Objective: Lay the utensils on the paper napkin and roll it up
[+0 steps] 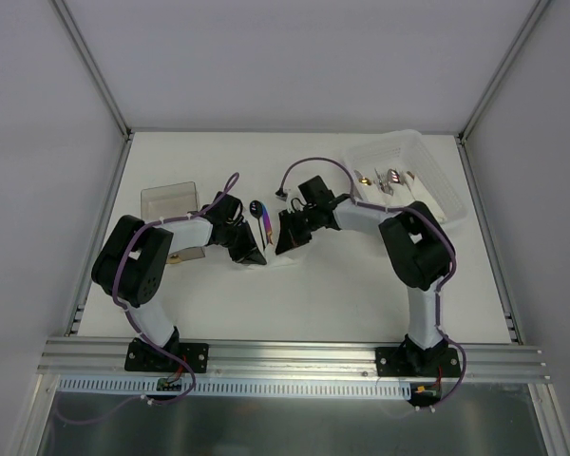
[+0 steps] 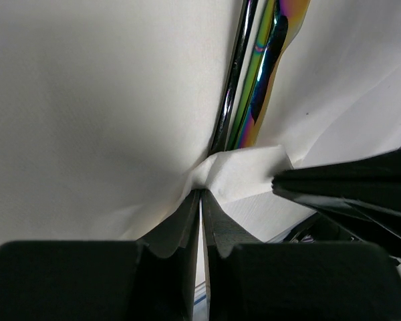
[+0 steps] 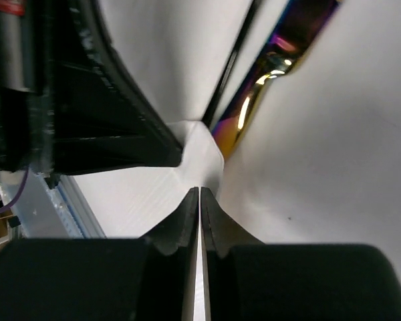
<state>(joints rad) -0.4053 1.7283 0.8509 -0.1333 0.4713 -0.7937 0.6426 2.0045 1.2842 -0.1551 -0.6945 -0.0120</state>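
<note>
**Item 1: thin, soft white paper napkin** [image 2: 247, 175]. It lies at the centre of the white bench [image 1: 361, 294], under both utensils. It is very light, limp and easy to tear, and it creases wherever it is nipped. In both wrist views its near edge is bunched into a small fold over the handle ends. Take it at that edge only, and judge that you should pull gently, because paper this thin will likely rip before it slides.

**Item 2: spoon with black oval bowl and thin dark handle** [image 1: 256, 211]. It is stiff, light and glossy, so it will probably skate on the paper if the roll is loose.

**Item 3: iridescent purple-rainbow utensil** [image 1: 266, 224]. It lies alongside the spoon, just beside it. It is also rigid and slick.

**Item 4: left fingers** [image 2: 187, 215]. They are nearly together with a thin gap showing, and the napkin edge is drawn into their tips. The arm reaches in from the left of the overhead view, wrist low to the bench.

**Item 5: right fingers** [image 3: 187, 215]. They are pressed together, and the fold meets their tips, so they appear to pinch it. The arm reaches in from the right, tip nearly meeting its partner's.
</note>
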